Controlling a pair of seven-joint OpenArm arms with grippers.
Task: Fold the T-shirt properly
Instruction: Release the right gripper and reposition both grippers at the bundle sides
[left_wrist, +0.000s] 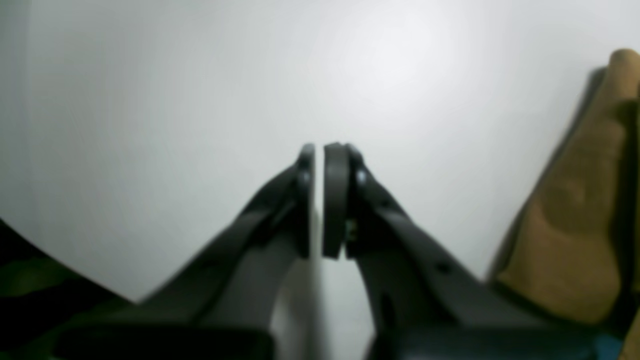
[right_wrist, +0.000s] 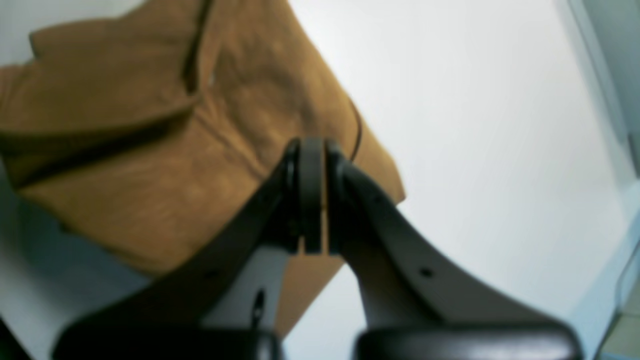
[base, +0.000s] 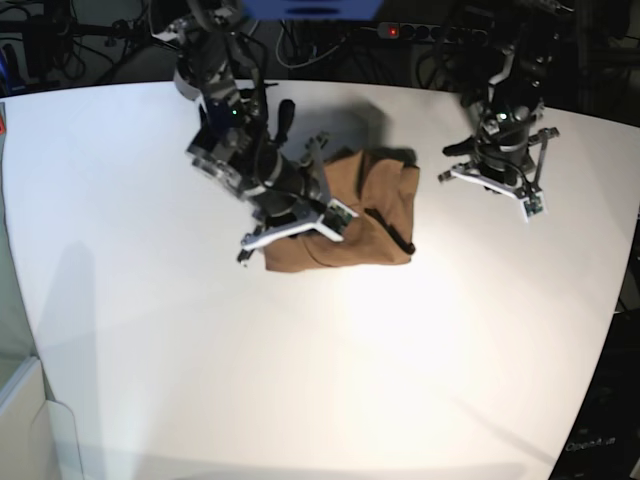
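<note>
One plain tan short-sleeved cotton T-shirt (base: 355, 215), lying as a compact, roughly rectangular bundle on the rectangular white table (base: 330, 370), a little back of centre. Soft, light and limp by the look of it; faint creases and stacked layers showing, with a dark fold line running down the upper layer in the right wrist view. Likely to sag and slide apart if lifted by one layer only. Best taken at a folded edge or a corner, all layers pinched together; the near right corner, where a dark loop of hem or collar curls out, looks loosest.

Two grippers, black and two-fingered. Right gripper (right_wrist: 314, 195) clenched, pads pressed together directly above the cloth, nothing visibly caught between them. Left gripper (left_wrist: 320, 200) likewise closed but for a sliver of light between the pads, empty, hanging over bare table well apart from the T-shirt, whose edge shows only at the far right of the left wrist view.

Count: one T-shirt, one table, two arms.
</note>
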